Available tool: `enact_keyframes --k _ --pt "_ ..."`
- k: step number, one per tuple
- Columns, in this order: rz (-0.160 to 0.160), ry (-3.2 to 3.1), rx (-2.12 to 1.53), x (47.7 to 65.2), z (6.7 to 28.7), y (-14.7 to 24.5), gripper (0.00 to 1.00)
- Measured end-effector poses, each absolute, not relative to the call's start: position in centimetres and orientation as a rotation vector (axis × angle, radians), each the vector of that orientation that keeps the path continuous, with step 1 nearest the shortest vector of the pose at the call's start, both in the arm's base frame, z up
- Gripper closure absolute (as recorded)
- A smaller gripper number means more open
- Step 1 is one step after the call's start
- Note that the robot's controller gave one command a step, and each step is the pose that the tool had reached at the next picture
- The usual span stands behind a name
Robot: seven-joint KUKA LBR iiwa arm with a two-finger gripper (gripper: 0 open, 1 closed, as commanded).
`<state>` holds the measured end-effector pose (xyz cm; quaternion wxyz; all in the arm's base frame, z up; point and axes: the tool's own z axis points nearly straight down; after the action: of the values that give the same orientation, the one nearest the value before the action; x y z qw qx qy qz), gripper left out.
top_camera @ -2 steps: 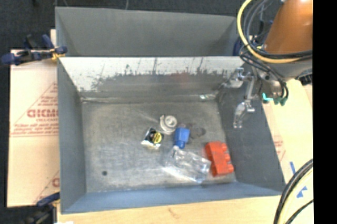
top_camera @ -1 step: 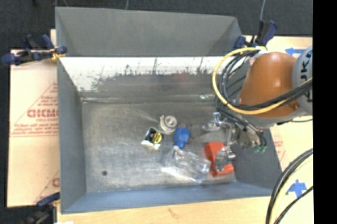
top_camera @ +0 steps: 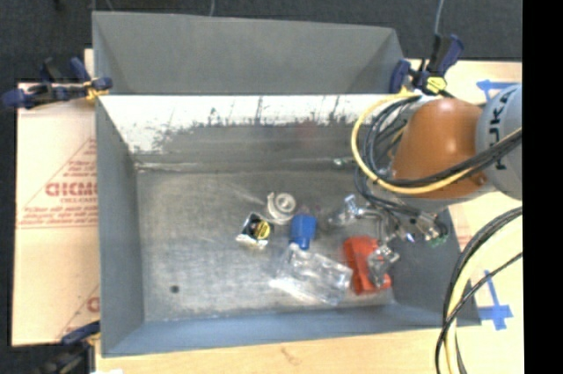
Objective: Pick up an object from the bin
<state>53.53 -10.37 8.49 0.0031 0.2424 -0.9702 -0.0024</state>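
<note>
- The red block (top_camera: 359, 263) lies on the floor of the bin (top_camera: 185, 205), in the near right corner and close to the right wall.
- The gripper (top_camera: 381, 256) is low in the bin, over the block's right edge. Its metal tip overlaps the red in this view, but I cannot tell if the two touch.
- I cannot tell whether the pincer is spread, pressed together or pinching anything, because its metal parts blur together over the block.
- A clear wrap (top_camera: 310, 277) lies crumpled just left of the block, and its right end seems to reach the block.
- A blue cap (top_camera: 302, 231) stands at the wrap's far end, up and left of the block.
- A round knob (top_camera: 281, 203), pale and silvery, sits just beyond the cap, towards the back wall.
- A yellow-black piece (top_camera: 254, 231) lies left of the cap, near it but apart.
- These five things cluster in the right half of the floor, and the left half is bare scuffed metal.
- Above the gripper, the wrist's orange cover (top_camera: 435, 143) hangs over the bin's right rim.
- Yellow and black cables (top_camera: 369, 161) loop round the cover's left side.
</note>
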Motion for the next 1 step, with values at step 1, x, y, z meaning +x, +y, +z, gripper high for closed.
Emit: enact_keyframes --k 1 --pt "0.009 -3.052 0.767 53.85 8.89 -10.73 1.00"
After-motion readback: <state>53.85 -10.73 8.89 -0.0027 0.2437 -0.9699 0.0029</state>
